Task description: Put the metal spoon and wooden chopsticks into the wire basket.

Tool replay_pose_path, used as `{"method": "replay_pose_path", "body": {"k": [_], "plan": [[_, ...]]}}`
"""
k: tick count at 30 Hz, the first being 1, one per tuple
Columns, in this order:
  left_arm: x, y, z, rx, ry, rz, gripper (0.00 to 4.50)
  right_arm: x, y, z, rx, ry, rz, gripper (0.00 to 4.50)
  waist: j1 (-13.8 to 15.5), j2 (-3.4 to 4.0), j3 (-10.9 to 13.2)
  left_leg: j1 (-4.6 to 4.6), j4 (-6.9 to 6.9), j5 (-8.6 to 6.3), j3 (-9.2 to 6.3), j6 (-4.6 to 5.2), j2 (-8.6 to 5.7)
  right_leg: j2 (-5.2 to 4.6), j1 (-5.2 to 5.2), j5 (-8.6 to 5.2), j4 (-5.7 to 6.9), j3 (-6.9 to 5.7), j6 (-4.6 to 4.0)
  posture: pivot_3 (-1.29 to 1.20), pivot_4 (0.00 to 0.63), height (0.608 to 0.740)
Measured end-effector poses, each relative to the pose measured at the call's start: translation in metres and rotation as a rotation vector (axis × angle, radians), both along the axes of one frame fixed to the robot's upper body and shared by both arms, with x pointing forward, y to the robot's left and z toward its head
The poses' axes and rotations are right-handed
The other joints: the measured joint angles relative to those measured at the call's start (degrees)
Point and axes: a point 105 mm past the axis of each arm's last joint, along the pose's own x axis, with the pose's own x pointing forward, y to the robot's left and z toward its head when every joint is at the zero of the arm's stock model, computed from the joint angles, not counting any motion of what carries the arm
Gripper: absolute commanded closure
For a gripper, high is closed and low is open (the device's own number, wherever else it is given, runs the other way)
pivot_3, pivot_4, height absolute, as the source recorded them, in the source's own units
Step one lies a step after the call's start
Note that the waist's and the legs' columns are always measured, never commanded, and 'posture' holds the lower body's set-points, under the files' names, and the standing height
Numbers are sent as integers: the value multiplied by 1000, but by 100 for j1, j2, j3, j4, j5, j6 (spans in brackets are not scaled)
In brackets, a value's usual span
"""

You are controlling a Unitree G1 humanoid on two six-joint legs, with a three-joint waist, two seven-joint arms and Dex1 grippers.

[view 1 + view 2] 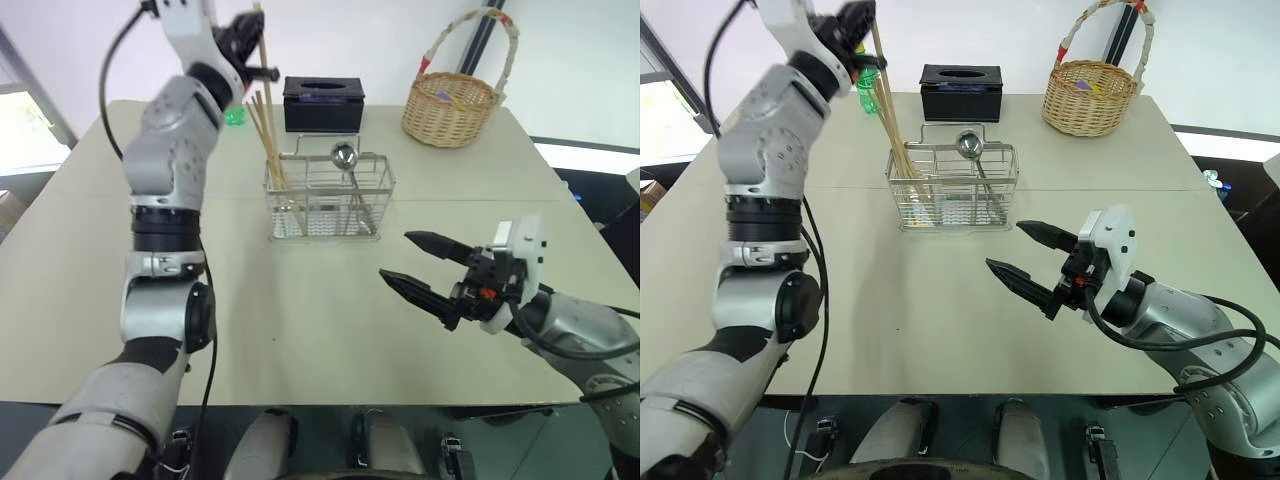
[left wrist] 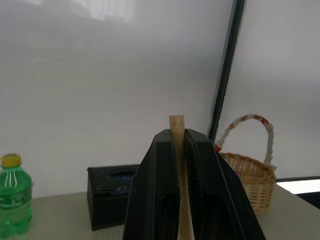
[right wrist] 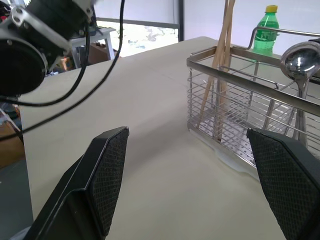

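**Last chopstick over the rack**

Left hand (image 1: 262, 55) of mine was clenched on one long, thin, tan wooden chopstick (image 1: 266, 45), held upright above the rectangular silver wire-mesh basket (image 1: 327, 210) on the beige surface (image 1: 300, 320). Other chopsticks (image 1: 272, 150) already leaned in its left compartment; the shiny metal spoon (image 1: 345, 157) stood in the right. Right hand (image 1: 420, 268) hung released, empty. Lowering this stick appeared all that remained.

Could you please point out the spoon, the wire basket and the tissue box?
spoon (image 1: 344, 154), left eye view, its bowl.
wire basket (image 1: 330, 208), left eye view, front mesh wall.
tissue box (image 1: 960, 95), right eye view, front face.
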Motion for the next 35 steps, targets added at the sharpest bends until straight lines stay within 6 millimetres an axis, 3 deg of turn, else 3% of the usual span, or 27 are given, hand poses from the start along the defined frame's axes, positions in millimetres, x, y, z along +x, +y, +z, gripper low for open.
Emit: {"method": "replay_pose_path", "body": {"k": [2,6,9,12,18,21,25,29,35], "plan": [[2,0,-9,-2,21,10,4475,1,-1,1,0,-2,-10,574,1,0,0,-2,0,0,0,0,0,0,-1,0,0,0,0,0,150,661],[1,2,-18,0,33,23,2921,1,-4,2,3,-1,-21,574,-2,0,0,-1,0,0,0,0,0,0,-1,0,0,0,0,0,150,661],[-2,4,-22,-2,34,30,1275,1,-4,3,4,-3,-22,574,0,0,0,-1,0,0,0,0,0,0,-1,0,0,0,0,0,150,661],[-5,3,-21,-28,45,15,43,1,-4,3,4,-6,-21,574,0,0,0,-1,1,0,0,0,0,0,-1,0,0,0,0,0,150,661],[-13,17,-14,-49,73,-10,43,4,-3,5,-7,-22,-10,574,-25,1,0,0,-1,0,1,0,2,3,-4,0,2,-1,0,0,150,661],[-25,46,-8,48,72,-16,43,12,-8,6,-37,-31,-9,574,-105,11,4,4,-5,0,2,0,3,5,-5,-1,6,0,-2,0,150,661],[-51,92,-8,343,64,7,43,25,-20,6,-79,-34,-24,574,-196,18,7,9,-13,0,4,0,3,5,-5,-2,4,4,-4,0,150,661],[-86,121,-51,758,146,-75,43,37,-36,6,-130,-37,-38,574,-178,32,9,12,-18,-1,10,2,5,-7,-2,-12,-3,10,-26,0,150,661],[-120,130,-100,884,269,-202,43,44,-42,3,-160,-30,-5,574,-85,34,10,2,-16,-2,1,4,6,-18,4,-14,-23,8,-31,0,150,661]]}}
